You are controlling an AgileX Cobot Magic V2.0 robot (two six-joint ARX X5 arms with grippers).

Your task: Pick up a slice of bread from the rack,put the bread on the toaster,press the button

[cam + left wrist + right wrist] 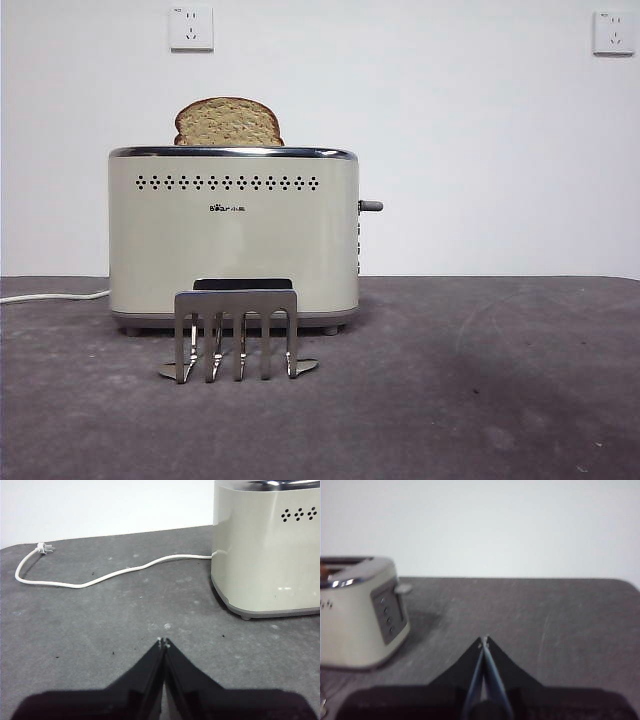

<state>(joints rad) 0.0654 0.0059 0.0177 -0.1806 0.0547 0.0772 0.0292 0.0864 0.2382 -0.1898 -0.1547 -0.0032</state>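
The cream-beige toaster point(234, 235) stands mid-table. The slice of bread point(228, 122) stands in its top slot, with the domed top showing above the chrome rim. The steel rack point(237, 334) stands empty in front of the toaster. The dark-grey button point(371, 206) sticks out high on the toaster's right side; it also shows in the right wrist view point(403, 588). My left gripper point(163, 641) is shut and empty, low over the table left of the toaster point(267, 550). My right gripper point(484, 640) is shut and empty, right of the toaster point(360, 612). Neither arm shows in the front view.
A white power cord point(100, 575) with its plug point(45, 548) lies unplugged on the dark grey table point(480, 380) left of the toaster. Two wall sockets point(191, 28) sit on the white wall behind.
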